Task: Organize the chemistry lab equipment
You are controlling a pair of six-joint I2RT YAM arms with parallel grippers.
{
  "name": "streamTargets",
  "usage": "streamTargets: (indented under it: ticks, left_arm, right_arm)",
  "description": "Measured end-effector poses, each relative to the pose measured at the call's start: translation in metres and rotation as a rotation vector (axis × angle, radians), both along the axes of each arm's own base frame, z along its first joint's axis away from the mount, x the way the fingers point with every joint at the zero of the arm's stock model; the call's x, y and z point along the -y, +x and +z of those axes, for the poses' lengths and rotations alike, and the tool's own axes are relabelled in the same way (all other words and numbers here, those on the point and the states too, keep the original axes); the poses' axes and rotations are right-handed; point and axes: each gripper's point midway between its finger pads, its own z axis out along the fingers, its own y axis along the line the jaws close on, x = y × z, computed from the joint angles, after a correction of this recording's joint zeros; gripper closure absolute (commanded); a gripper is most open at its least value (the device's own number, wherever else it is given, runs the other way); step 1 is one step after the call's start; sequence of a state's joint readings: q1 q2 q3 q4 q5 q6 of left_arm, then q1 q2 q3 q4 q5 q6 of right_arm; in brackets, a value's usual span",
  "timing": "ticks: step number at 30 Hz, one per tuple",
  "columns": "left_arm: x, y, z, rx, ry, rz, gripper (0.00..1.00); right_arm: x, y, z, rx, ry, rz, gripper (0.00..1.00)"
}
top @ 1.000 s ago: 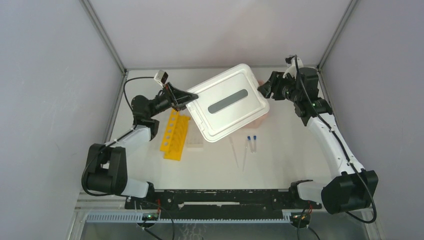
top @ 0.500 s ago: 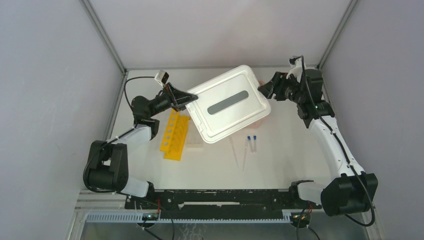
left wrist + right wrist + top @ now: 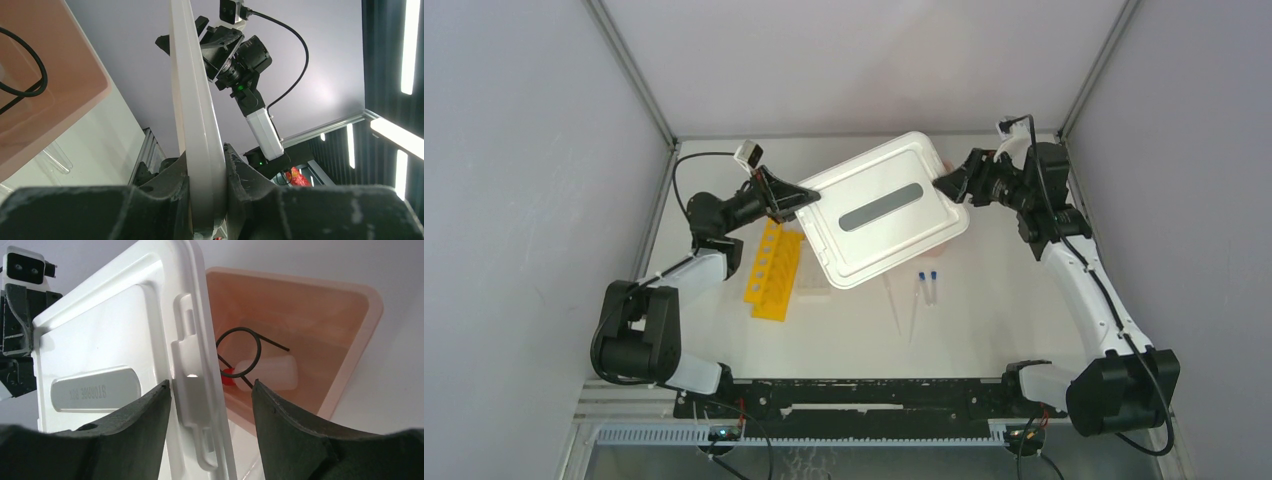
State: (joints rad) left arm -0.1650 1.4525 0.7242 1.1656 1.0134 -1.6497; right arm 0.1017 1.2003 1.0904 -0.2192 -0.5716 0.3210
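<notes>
My left gripper (image 3: 796, 196) (image 3: 206, 156) is shut on the left edge of the white lid (image 3: 884, 210) and holds it tilted above the pink tub (image 3: 350, 330). My right gripper (image 3: 944, 183) (image 3: 211, 390) is open, its jaws either side of the lid's right edge latch (image 3: 192, 382). The red-nozzled squeeze bottle (image 3: 265, 371) lies inside the tub. The yellow tube rack (image 3: 774, 268) and the clear grid rack (image 3: 814, 285) sit under the lid's left end. Two blue-capped tubes (image 3: 927, 278) and two clear droppers (image 3: 902, 305) lie on the table.
The tub mostly hides under the lid in the top view; a pink rim (image 3: 945, 166) shows. A black wire loop (image 3: 240, 351) lies in the tub by the bottle. The enclosure walls (image 3: 544, 200) stand close on both sides.
My right gripper has moved a little left onto the lid's right edge. The lid has stayed almost in place. The left gripper keeps its hold.
</notes>
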Motion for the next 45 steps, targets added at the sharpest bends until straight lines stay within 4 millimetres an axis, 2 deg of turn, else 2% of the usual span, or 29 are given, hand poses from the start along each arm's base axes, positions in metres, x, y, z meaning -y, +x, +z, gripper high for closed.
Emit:
streamTargets:
  ticks: [5, 14, 22, 32, 45]
  left_arm:
    - [0.0, 0.0, 0.0, -0.001, 0.001, -0.001, 1.0]
    - [0.0, 0.0, -0.001, -0.002, 0.007, -0.007, 1.0]
    - [0.001, 0.001, -0.005, -0.013, 0.027, -0.011, 1.0]
    - [0.002, -0.002, 0.002, 0.019, 0.049, -0.018, 1.0]
    - [0.001, -0.006, 0.007, 0.043, 0.058, -0.041, 1.0]
  right_arm:
    - [-0.004, -0.003, -0.002, -0.008, 0.007, 0.02, 0.33]
    - [-0.009, -0.009, -0.002, -0.007, 0.03, 0.048, 0.5]
    - [-0.01, -0.016, -0.012, -0.028, 0.059, 0.064, 0.44]
    - [-0.009, -0.032, 0.009, 0.016, 0.131, 0.105, 0.4]
    - [-0.017, -0.036, 0.005, 0.01, 0.197, 0.165, 0.39]
